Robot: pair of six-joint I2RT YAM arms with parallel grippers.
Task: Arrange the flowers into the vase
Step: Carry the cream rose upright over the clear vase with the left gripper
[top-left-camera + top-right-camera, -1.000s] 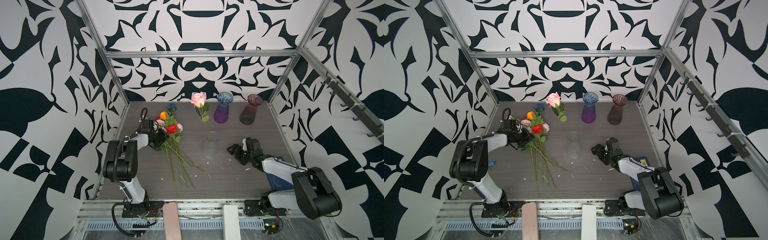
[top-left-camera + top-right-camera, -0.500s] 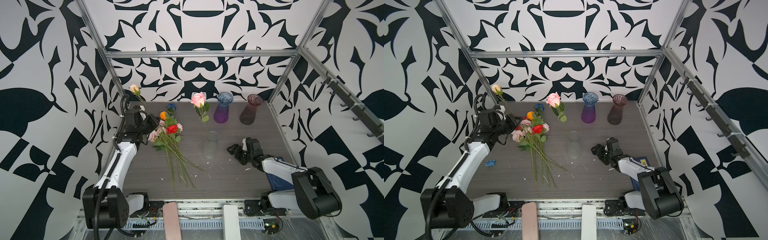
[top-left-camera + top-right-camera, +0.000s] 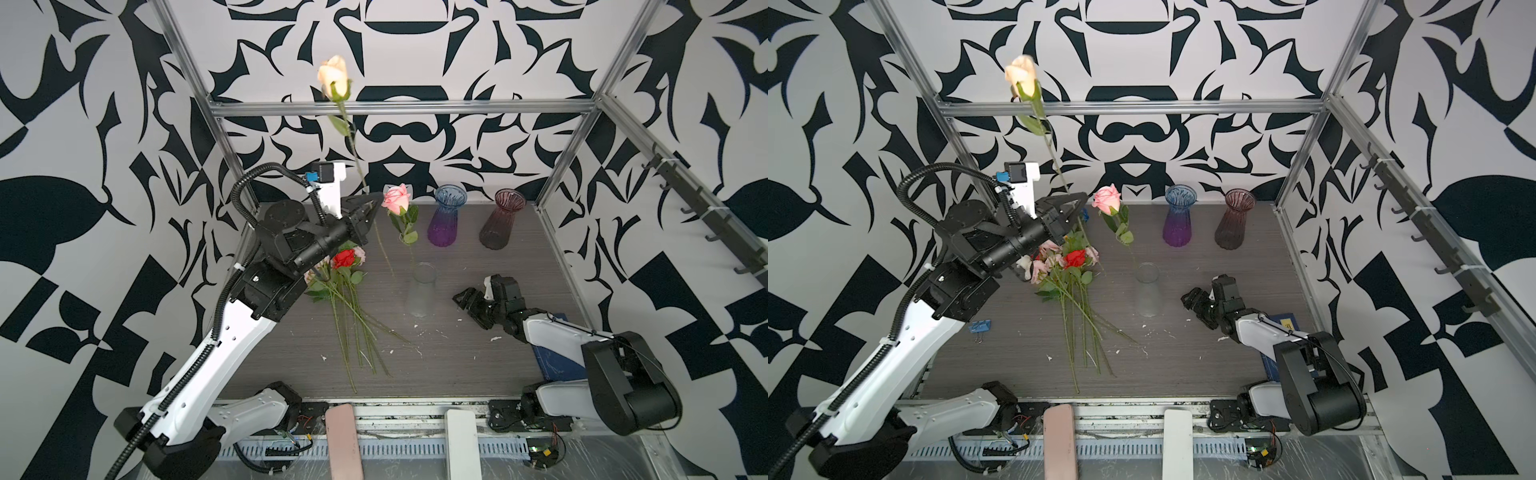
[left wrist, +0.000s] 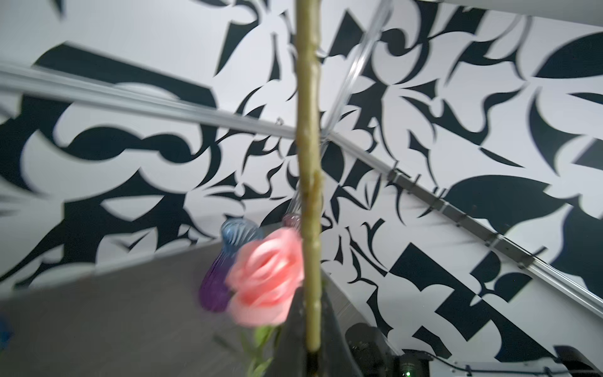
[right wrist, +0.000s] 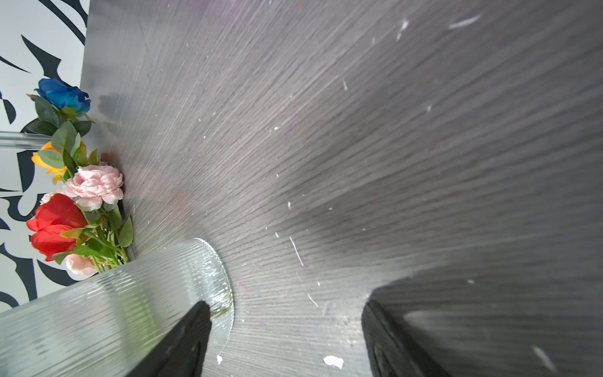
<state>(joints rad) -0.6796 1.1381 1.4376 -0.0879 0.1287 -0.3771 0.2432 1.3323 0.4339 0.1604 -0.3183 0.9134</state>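
Cream rose (image 3: 333, 79) held aloft.
Left jaws, closed on its mid-stem, carry the head above them so the tail can enter the clear vase (image 3: 422, 291) ahead; right jaws stand open, empty, beside the vase's base, likely to steady it.

Flowers (image 3: 344, 259) lie on the table (image 3: 457, 365) left of the vase (image 3: 420, 299) holding one rose (image 3: 397, 199).

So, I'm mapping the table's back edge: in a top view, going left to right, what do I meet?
The left gripper, shut on the cream rose → pink rose → blue-purple vase → maroon vase.
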